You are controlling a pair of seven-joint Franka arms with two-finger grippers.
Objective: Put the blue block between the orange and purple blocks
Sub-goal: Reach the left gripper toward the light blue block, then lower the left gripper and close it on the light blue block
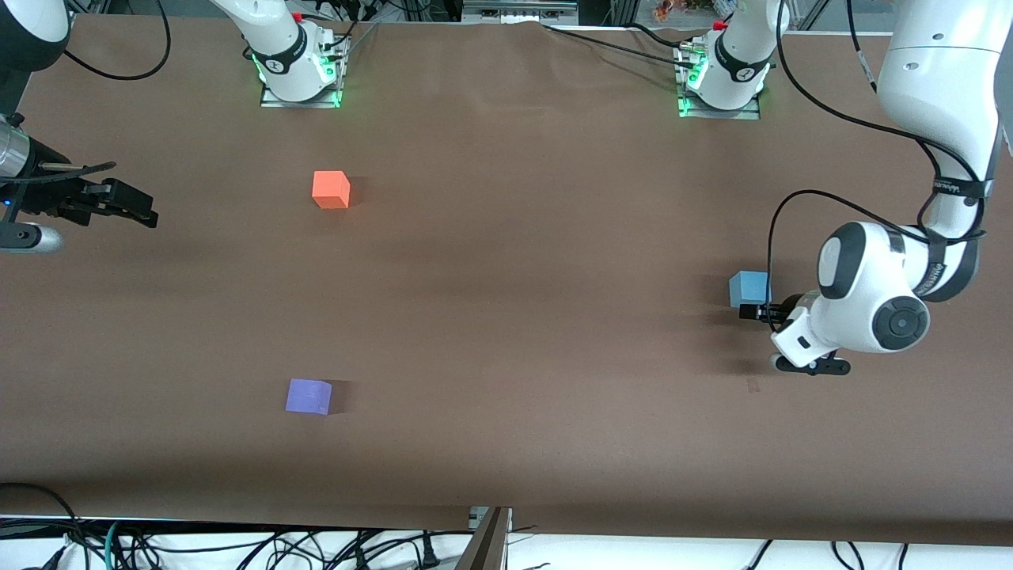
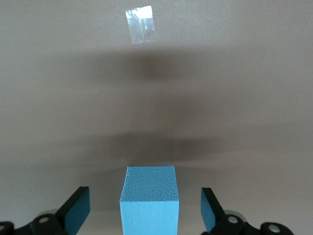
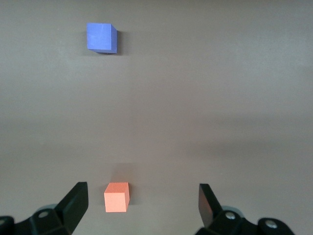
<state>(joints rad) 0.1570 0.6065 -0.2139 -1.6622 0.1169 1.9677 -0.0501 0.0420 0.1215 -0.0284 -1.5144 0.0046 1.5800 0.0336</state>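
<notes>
i see a plain brown table (image 1: 506,317); left gripper (image 2: 145,210) wide, nearing the blue block (image 2: 149,200), right gripper (image 3: 142,208) wide, waiting.

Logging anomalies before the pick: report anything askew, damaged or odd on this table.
A small piece of clear tape is stuck to the table. The blue block, orange block and purple block sit flat and intact. The left gripper is open and nearing the blue block; the right gripper waits open.
</notes>
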